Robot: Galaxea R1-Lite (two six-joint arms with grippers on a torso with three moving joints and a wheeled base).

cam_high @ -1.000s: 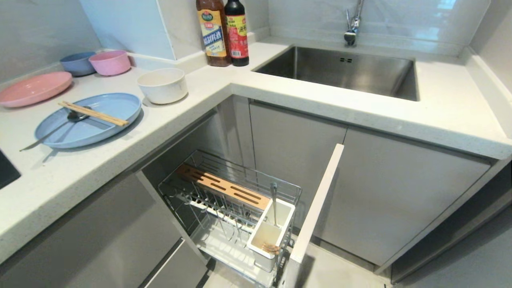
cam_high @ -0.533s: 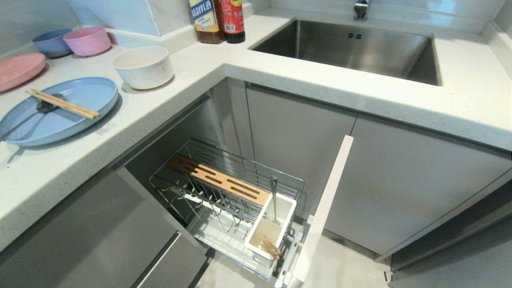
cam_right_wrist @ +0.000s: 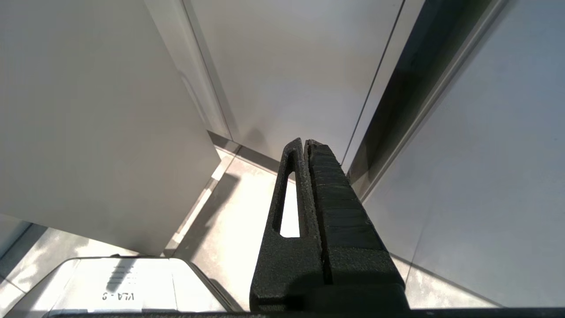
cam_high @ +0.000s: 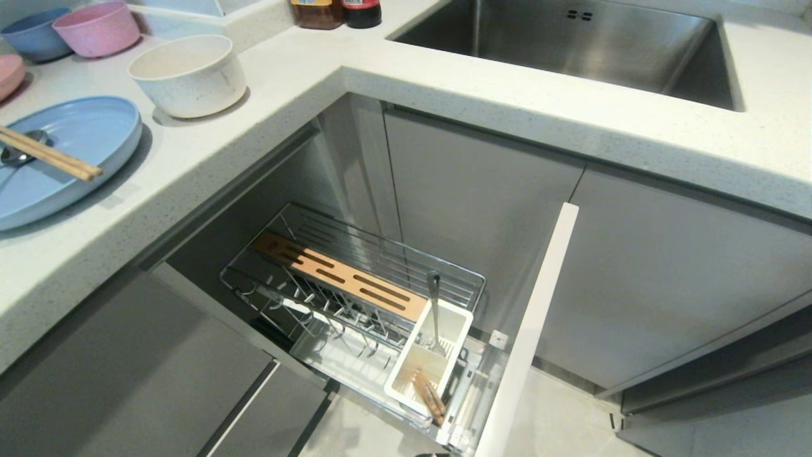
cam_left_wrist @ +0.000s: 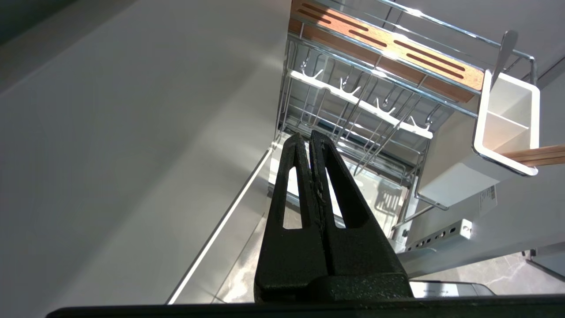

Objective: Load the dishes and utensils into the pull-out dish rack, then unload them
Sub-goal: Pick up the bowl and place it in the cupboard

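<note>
While the pull-out dish rack [cam_high: 355, 298] stands drawn out below the counter [cam_high: 266, 101], I judge loading barely begun.
Its chrome wire slots hold no dishes; above it on that counter sit the matte cream bowl [cam_high: 187, 75] and blue plate [cam_high: 63, 158] bearing chopsticks [cam_high: 47, 155] and spoon [cam_high: 16, 155]. Left gripper [cam_left_wrist: 310, 138] beside the rack and right gripper [cam_right_wrist: 304, 143] both have jaws together.

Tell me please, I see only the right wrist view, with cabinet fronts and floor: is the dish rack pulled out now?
Observer: Yes. The pull-out dish rack stands pulled out under the counter.
Operator: Are the dishes loaded in it?
Observer: No. The cream bowl and the blue plate sit on the counter, not in the rack.
</note>
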